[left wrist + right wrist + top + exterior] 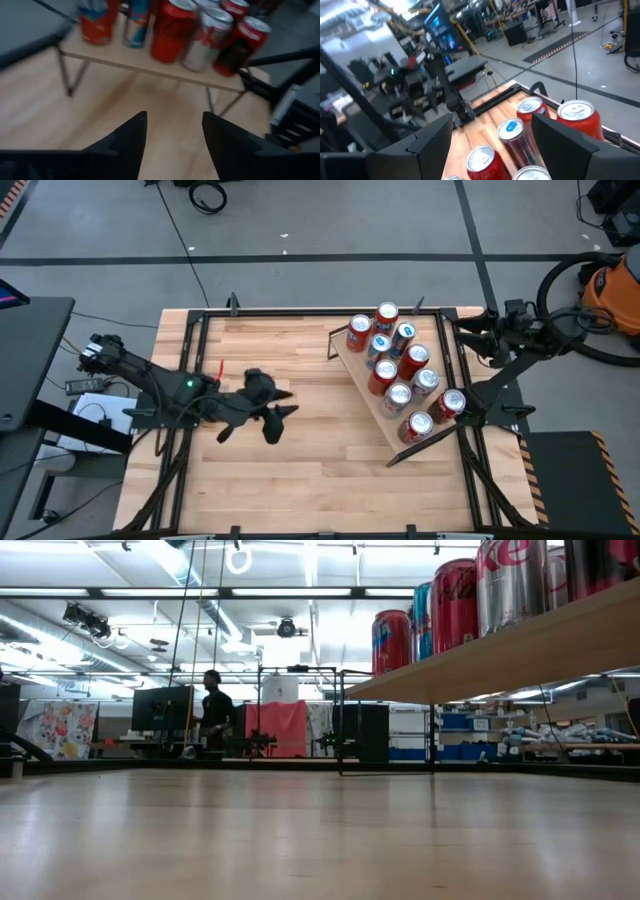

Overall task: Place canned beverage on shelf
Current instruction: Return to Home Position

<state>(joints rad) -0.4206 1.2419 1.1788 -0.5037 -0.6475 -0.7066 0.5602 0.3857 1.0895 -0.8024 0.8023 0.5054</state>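
Two dark fingers [130,140] of the left end effector [174,116] stand nearest in the left wrist view, spread well apart with nothing between them. In the high view this end effector hangs above the left middle of the bench [300,480], well apart from the shelf and pointing toward it. Farther on, the shelf [520,645] stands on the right half of the bench, a sloped light wood board on thin black supports that runs at an angle from the far middle toward the near right corner. Ten cans [416,360] stand upright on it in two close rows: mostly red ones, two silver ones near the middle and two blue ones toward the far end. The right arm is folded at the bench's right edge. The right end effector [492,120] is just to the right of the far end of the shelf, its fingers wide apart and empty, with the tops of several cans showing below them. Beyond the bench, in the low view, a person [213,705] stands in the room among desks and screens.
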